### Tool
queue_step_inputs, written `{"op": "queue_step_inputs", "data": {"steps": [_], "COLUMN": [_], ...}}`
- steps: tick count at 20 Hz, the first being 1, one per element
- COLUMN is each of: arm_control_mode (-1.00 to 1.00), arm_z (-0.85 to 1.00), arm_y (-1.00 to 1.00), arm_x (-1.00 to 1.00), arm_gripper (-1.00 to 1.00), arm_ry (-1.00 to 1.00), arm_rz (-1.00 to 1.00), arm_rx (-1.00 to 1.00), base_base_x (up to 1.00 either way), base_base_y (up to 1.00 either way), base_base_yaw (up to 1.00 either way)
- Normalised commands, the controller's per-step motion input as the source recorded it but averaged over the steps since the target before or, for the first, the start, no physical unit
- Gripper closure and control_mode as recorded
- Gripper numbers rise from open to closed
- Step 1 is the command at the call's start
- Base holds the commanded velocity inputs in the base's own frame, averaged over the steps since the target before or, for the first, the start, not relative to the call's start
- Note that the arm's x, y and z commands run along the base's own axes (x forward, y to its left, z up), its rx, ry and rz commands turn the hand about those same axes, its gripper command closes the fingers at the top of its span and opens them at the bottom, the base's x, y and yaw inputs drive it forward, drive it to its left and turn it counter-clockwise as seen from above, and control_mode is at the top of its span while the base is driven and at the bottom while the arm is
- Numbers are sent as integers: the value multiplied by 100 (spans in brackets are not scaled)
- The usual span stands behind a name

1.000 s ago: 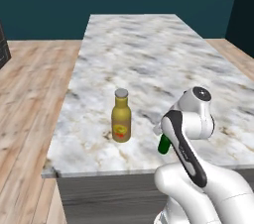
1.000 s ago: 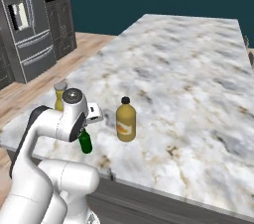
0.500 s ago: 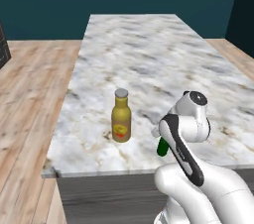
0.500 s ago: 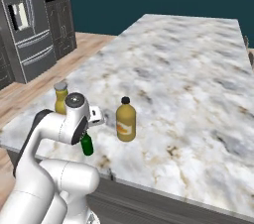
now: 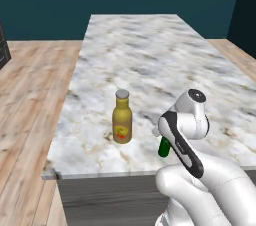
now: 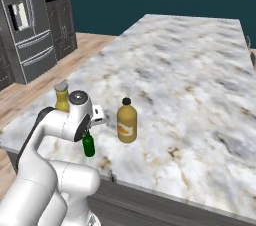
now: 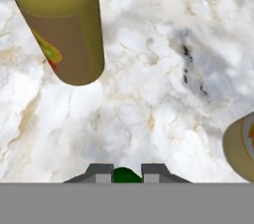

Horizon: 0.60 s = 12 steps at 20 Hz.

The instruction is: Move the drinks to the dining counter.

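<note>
Red-yellow label [image 5: 120,131], no legible writing

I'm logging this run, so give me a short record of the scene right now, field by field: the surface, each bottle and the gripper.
surface: marble dining counter
tall amber bottle: upright on the counter near its front edge, grey cap
amber jug: upright on the counter, black cap
green bottle: held between the fingers, hanging low over the counter's front edge
gripper: shut on the green bottle
</note>
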Motion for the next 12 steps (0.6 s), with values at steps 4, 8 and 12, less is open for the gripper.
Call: {"op": "queue_step_inputs", "data": {"steps": [4, 8, 12], "arm_control_mode": [-100, -100, -100], "arm_z": [-6, 0, 0], "arm_y": [13, 0, 0], "arm_x": [0, 0, 0], "arm_gripper": [-100, -100, -100], "arm_ry": [-4, -4, -4], "arm_rz": [0, 0, 0], "arm_rx": [0, 0, 0], "base_base_x": [0, 0, 0], "base_base_y": [0, 0, 0], "base_base_yaw": [0, 0, 0]}}
